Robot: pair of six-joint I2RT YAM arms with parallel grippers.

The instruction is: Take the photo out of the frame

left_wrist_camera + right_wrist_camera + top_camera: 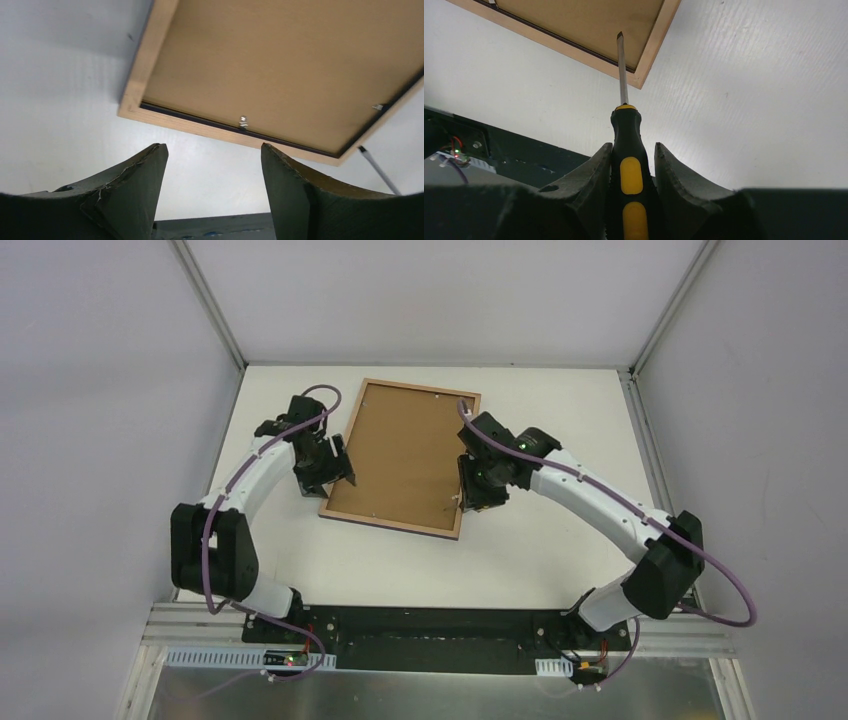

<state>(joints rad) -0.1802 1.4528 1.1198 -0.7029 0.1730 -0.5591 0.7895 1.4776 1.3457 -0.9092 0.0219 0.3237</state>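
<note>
The frame (395, 521) lies face down on the white table, its brown backing board (405, 445) facing up. The photo is hidden beneath the board. My left gripper (340, 475) hovers just off the frame's left edge. In the left wrist view it (212, 150) stands open and empty, short of the frame's wooden rim (150, 55) and a small metal tab (243, 120). My right gripper (632, 146) is shut on a black-and-yellow screwdriver (626, 135). The screwdriver's tip is over the backing board near a corner of the frame (654, 50).
A second metal tab (378, 106) sits on the frame's far side, with the screwdriver's shaft (380, 170) beyond it. The black mounting rail (430, 625) runs along the table's near edge. Grey enclosure walls and aluminium posts (215, 310) bound the table (560, 420).
</note>
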